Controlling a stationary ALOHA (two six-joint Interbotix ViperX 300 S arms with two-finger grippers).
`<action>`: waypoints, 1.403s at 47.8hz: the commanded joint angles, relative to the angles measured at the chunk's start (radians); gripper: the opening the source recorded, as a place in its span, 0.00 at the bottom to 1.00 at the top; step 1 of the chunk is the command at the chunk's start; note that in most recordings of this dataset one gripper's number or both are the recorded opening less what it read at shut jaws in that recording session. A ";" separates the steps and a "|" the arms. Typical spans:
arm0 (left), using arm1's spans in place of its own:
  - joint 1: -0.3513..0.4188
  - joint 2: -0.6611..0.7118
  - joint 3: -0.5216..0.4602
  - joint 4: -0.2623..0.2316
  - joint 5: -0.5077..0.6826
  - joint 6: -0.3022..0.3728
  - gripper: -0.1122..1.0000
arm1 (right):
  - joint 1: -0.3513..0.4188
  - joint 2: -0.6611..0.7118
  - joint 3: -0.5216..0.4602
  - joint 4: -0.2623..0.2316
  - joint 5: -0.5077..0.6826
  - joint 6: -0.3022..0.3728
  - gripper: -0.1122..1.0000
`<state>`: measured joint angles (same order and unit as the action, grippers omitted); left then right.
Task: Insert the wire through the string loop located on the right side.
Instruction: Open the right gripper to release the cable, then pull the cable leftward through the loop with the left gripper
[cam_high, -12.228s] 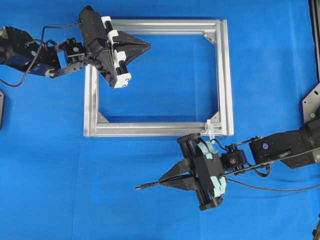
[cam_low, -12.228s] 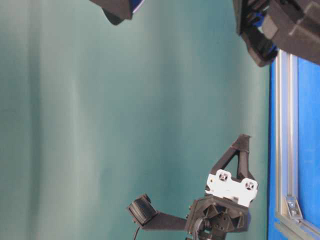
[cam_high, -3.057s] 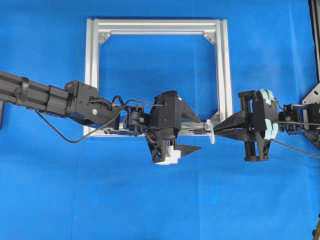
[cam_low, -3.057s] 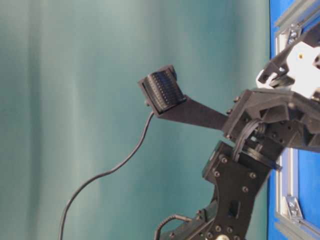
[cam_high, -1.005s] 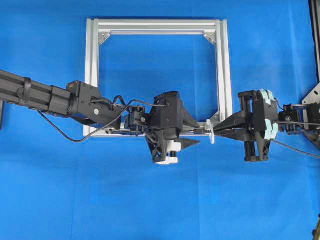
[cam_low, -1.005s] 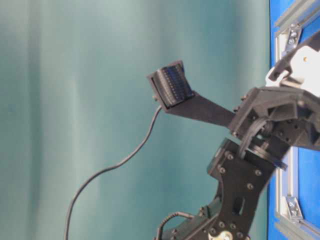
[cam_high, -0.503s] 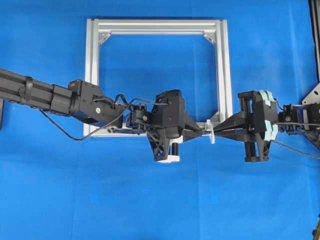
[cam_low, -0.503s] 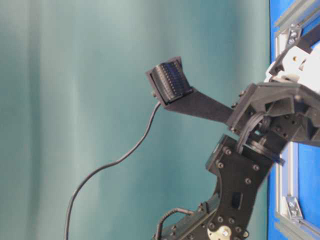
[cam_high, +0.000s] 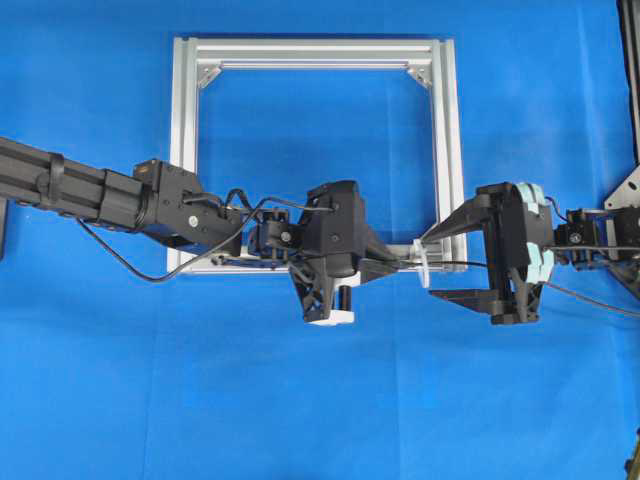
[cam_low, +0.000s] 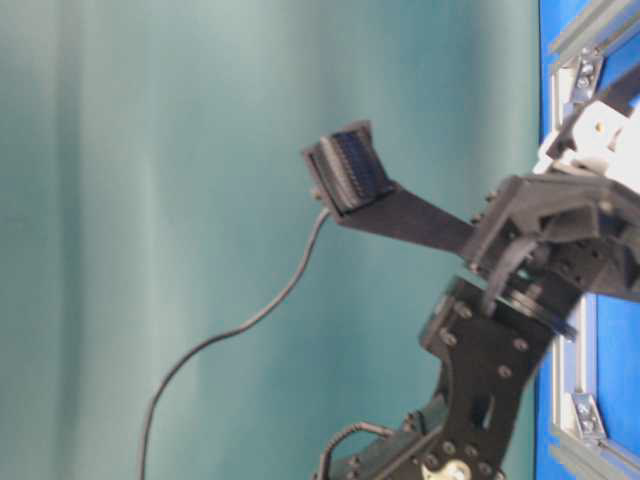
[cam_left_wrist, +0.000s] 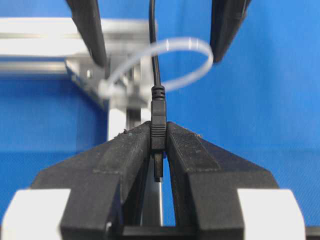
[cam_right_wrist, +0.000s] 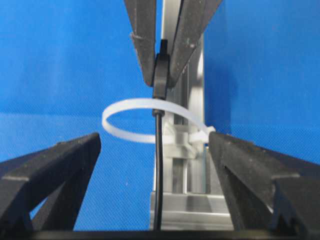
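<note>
I see a blue cloth (cam_high: 320, 400) over the table and a teal backdrop (cam_low: 150, 200) behind it. On the cloth lies 1 silver aluminium frame (cam_high: 187, 150). The white string loop (cam_left_wrist: 165, 60) stands at its right near corner. The wire (cam_right_wrist: 159, 165), thin and black, runs through that loop. My left gripper (cam_left_wrist: 159, 150) is clenched on its plug tip, while my right gripper (cam_high: 440, 262) is released, fingers (cam_right_wrist: 55, 165) spread either side of the wire.
</note>
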<state>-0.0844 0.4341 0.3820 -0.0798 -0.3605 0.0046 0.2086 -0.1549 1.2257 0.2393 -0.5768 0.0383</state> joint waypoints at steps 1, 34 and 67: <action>0.002 -0.051 0.006 -0.002 -0.014 -0.002 0.17 | -0.002 -0.017 -0.009 0.002 -0.005 -0.003 0.92; -0.018 -0.433 0.514 -0.002 -0.100 -0.046 0.17 | -0.002 -0.035 -0.017 -0.003 0.025 -0.009 0.93; -0.031 -0.775 0.928 0.002 -0.091 -0.081 0.17 | -0.002 -0.063 -0.026 -0.003 0.054 -0.009 0.93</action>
<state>-0.1135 -0.3283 1.3116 -0.0798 -0.4510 -0.0813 0.2086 -0.2025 1.2210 0.2378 -0.5200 0.0307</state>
